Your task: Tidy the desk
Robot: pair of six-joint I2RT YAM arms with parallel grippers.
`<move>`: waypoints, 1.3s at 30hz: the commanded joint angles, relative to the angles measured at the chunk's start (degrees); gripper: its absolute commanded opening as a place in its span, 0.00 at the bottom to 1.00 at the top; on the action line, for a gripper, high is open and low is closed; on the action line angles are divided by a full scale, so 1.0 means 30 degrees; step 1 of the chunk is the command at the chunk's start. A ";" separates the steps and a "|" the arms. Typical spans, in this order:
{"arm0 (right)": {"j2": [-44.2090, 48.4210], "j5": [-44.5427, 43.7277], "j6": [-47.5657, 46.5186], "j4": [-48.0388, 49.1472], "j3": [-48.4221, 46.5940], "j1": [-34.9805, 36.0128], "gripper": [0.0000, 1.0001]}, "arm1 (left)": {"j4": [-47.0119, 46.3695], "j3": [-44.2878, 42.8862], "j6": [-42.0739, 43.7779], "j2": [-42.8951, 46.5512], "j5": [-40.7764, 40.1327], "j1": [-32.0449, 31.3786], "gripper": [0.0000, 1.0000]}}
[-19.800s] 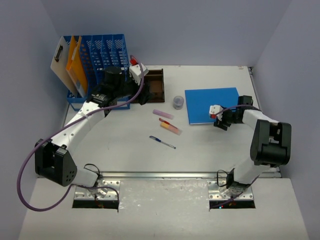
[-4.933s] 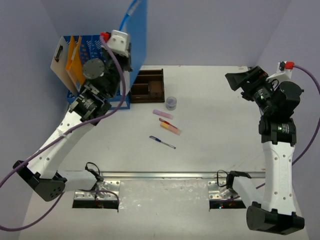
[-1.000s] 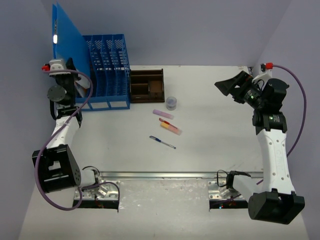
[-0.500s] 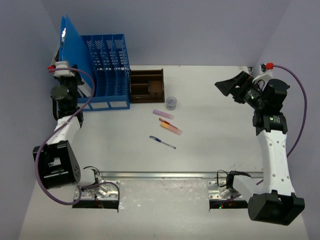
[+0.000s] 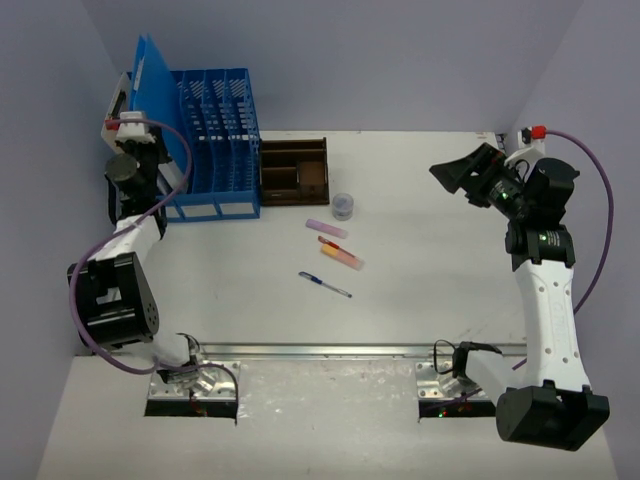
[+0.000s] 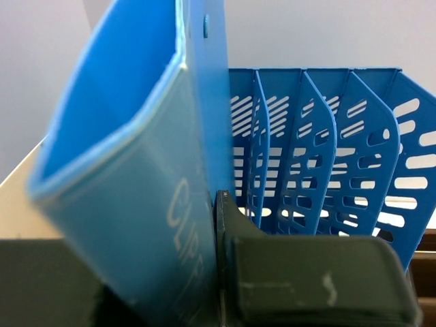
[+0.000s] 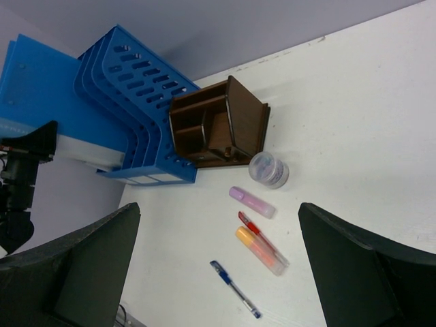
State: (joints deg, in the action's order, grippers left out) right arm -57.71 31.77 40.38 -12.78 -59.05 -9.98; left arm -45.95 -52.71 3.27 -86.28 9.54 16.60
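Observation:
The desk (image 5: 430, 280) is an off-white tabletop. At its far left my left gripper (image 5: 128, 133) is shut on a blue folder (image 5: 152, 68), which stands upright at the left end of the blue file rack (image 5: 212, 130). In the left wrist view the blue folder (image 6: 136, 170) is pinched against my dark right finger (image 6: 306, 272), with the file rack (image 6: 327, 150) just behind. Whether the folder sits in a slot I cannot tell. My right gripper (image 5: 462, 172) hangs open high over the right side, with nothing between its fingers (image 7: 75, 272).
A brown wooden tray (image 5: 295, 170) stands right of the rack. Near mid-desk lie a small clear jar (image 5: 343, 206), a pink highlighter (image 5: 327, 228), a red pen (image 5: 333, 244), an orange highlighter (image 5: 345, 259) and a blue pen (image 5: 325, 285). A silver rail (image 5: 350, 350) runs along the near edge.
My left arm has lifted the blue folder and carried it left, up against the rack's left end. The right arm has moved up.

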 commanded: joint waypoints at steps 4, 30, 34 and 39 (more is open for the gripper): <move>0.0107 0.0103 -0.0804 0.0274 -0.0123 0.0103 0.99 | 0.0258 -0.1591 0.0668 -0.0683 0.0335 0.0121 0.00; 0.0018 0.0602 -0.3292 -0.0283 0.0315 0.0103 0.99 | 0.5267 -0.5568 -0.0853 0.0983 0.2820 0.0150 0.71; -0.0214 0.0339 -0.4405 -0.0721 0.0463 0.0132 0.99 | 0.7195 -0.7505 -0.0591 0.3032 0.3939 0.0150 0.72; -0.1034 -0.0130 -0.7215 -0.2360 0.0113 0.0542 0.99 | 1.2263 -0.9703 0.0814 0.3973 0.5080 0.0150 0.88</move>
State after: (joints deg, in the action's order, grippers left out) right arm -59.37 32.49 26.09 -17.45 -57.76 -9.23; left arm -18.76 -78.76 3.29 -76.99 20.60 16.62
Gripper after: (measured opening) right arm 0.992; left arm 0.864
